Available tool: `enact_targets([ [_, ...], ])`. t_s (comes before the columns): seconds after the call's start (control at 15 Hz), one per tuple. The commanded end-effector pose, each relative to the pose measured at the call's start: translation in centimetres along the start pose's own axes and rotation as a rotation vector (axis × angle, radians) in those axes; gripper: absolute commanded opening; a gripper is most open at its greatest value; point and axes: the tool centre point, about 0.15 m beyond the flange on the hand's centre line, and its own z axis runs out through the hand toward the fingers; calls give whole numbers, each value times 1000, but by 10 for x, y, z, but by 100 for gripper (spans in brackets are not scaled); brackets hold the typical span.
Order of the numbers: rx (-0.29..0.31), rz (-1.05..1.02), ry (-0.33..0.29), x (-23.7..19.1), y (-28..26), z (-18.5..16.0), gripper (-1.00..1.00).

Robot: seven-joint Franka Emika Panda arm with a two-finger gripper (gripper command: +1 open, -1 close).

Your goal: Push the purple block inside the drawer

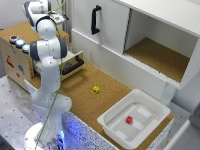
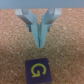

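gripper [image 2: 39, 40]: fingers pressed together, empty | purple block [image 2: 38, 71]: cut off by frame edge | drawer [image 1: 71, 64]: partly hidden by arm

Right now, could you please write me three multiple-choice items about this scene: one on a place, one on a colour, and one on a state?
1. Where is the red block?
A. in the white tub
B. in the drawer
C. on the cupboard shelf

2. What colour is the letter on the purple block?
A. white
B. yellow
C. red

3. How is the claw?
A. wide open
B. shut, holding nothing
C. shut on the purple block

Answers: 1 A, as the exterior view shows it on the tub's floor. 2 B, as the wrist view shows a yellow G. 3 B, as the fingers meet, clear of the block.
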Motion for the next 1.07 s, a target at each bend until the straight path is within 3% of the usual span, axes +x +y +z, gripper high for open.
enact_targets([
  [0.0,-42,-35,-12,-11,-23,2,-100],
  [0.27,-18,-23,-23,-15,-29,16,-100],
  [0.53,-30,-5,-15,-17,-18,19,-100],
  [1.0,-12,94,-27,-53,3,27,-100],
])
